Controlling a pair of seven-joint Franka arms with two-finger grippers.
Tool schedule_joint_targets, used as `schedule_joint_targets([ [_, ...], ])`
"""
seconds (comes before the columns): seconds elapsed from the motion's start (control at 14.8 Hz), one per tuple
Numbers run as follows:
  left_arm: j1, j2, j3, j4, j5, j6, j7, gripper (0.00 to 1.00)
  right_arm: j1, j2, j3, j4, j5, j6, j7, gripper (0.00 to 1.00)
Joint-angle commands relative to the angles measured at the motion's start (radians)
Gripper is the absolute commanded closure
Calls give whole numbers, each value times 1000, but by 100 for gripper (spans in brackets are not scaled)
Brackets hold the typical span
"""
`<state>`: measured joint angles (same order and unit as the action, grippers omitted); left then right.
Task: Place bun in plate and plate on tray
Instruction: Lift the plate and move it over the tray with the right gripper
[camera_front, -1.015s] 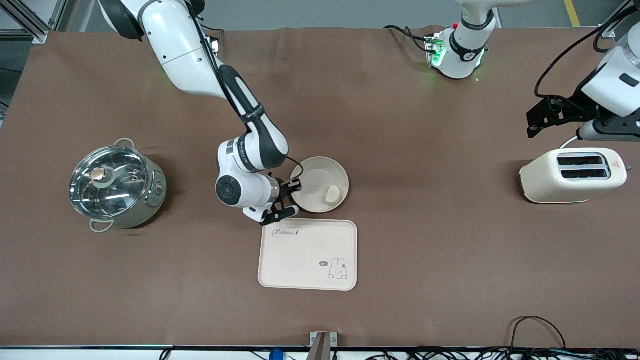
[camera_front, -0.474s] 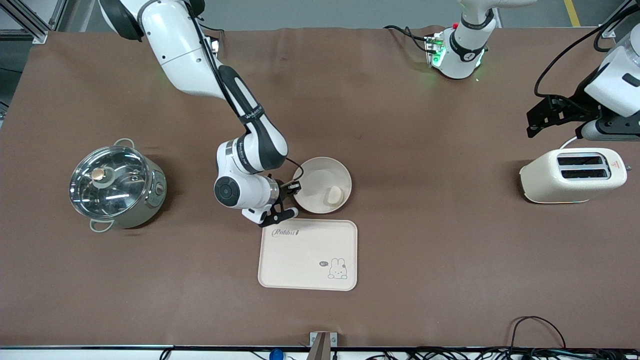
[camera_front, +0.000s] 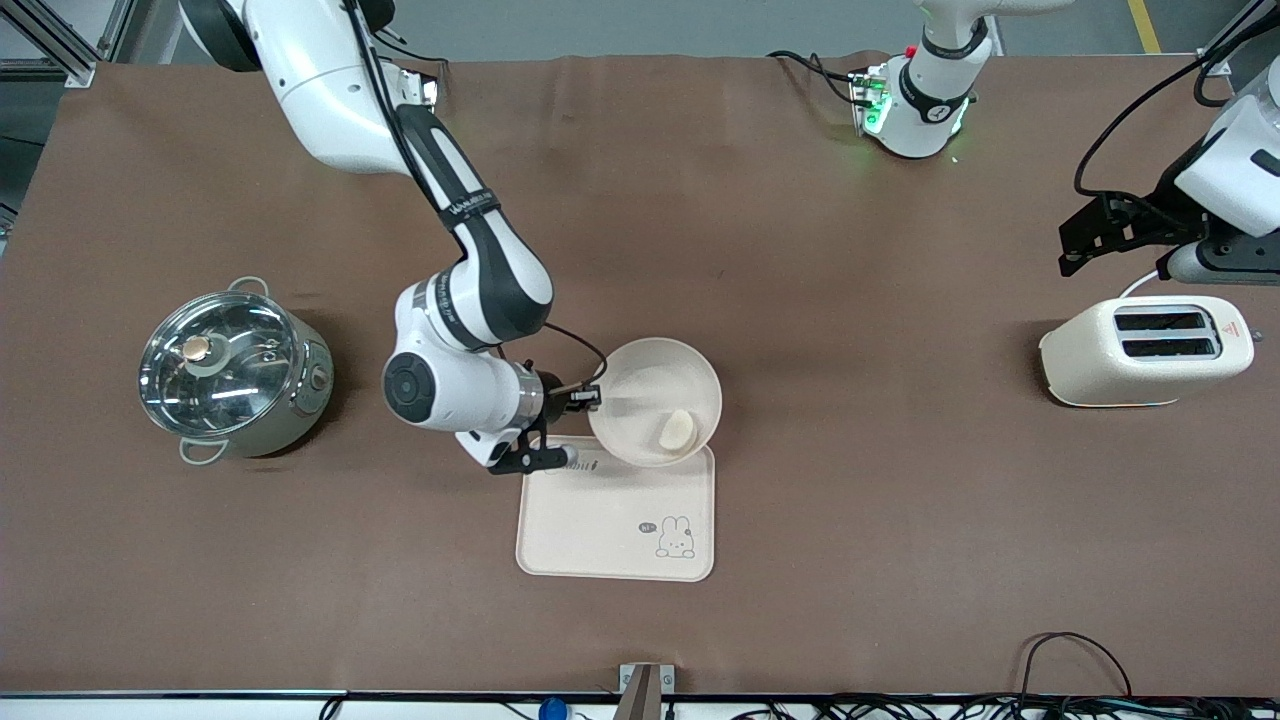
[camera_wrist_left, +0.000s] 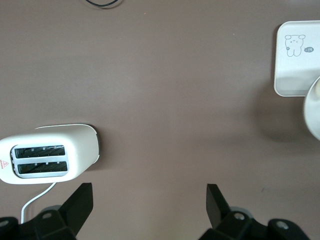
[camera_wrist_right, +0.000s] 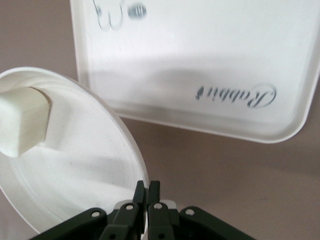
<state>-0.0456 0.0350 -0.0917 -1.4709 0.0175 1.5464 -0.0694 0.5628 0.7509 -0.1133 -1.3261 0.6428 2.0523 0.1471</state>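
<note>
My right gripper (camera_front: 588, 398) is shut on the rim of the round cream plate (camera_front: 640, 385) and holds it in the air over the tray's edge nearest the robots. The pale bun (camera_front: 676, 430) lies in the plate. The cream tray (camera_front: 600, 530) with the "Rabbit" script and bunny print lies on the table under it. In the right wrist view my right gripper (camera_wrist_right: 147, 187) pinches the plate (camera_wrist_right: 75, 170), the bun (camera_wrist_right: 22, 127) lies in it, and the tray (camera_wrist_right: 200, 55) is below. My left gripper (camera_wrist_left: 149, 200) is open and empty, up over the table beside the toaster.
A cream toaster (camera_front: 1145, 350) stands toward the left arm's end of the table and shows in the left wrist view (camera_wrist_left: 47, 160). A steel pot with a glass lid (camera_front: 232, 370) stands toward the right arm's end. Cables lie along the table's front edge.
My right gripper has lifted the plate with the bun off the table and carried it toward the tray, over its edge. The left arm has barely moved.
</note>
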Motion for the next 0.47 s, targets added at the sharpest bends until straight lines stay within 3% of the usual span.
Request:
schedule_joint_targets([
  [0.0,4,2,6,11,-17,-9,20,0,-44,37,7,86,14,43,58,99],
  [0.41,9,3,6,11,-17,-8,20,0,-83,169,9,185,14,196,80,100],
])
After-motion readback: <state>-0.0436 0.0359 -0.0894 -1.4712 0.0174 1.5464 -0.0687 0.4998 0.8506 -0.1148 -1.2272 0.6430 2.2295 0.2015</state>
